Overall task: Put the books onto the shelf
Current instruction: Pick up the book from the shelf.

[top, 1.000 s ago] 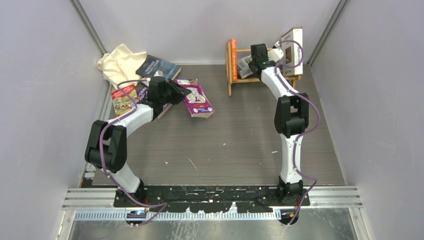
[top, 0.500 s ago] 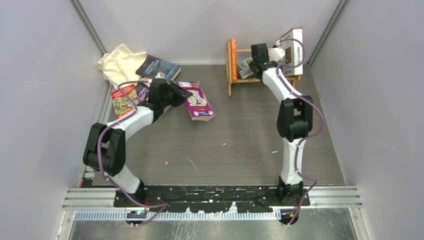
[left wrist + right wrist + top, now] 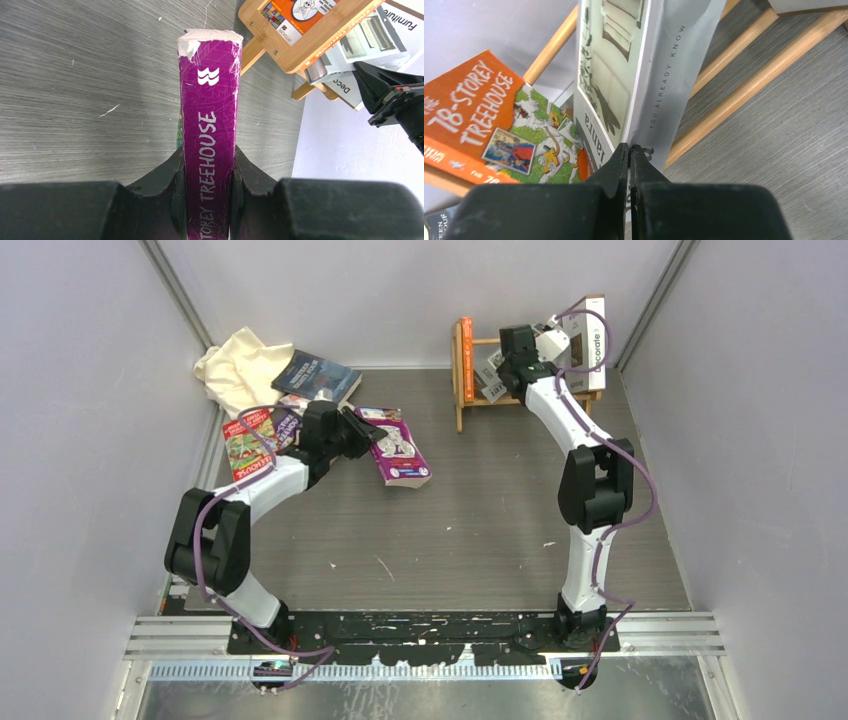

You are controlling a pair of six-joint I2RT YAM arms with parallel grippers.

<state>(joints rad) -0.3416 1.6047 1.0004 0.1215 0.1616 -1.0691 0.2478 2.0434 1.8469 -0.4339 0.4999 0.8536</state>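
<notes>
Evidently the left gripper (image 3: 209,167) pinched the purple book (image 3: 210,95) across its spine, well left of the shelf (image 3: 320,44), its long axis running from back left to front right. The right gripper (image 3: 630,150), pressed together, sat at the shelf under 1 leaning grey book (image 3: 674,60).

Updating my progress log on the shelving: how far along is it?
Done: the orange book and the Decorate book stand at the ends of the shelf. In hand: the right gripper pinches a grey-white book at the shelf; the left gripper clamps the purple book. Left: at least the dark blue book and the red-green book on the table.
</notes>
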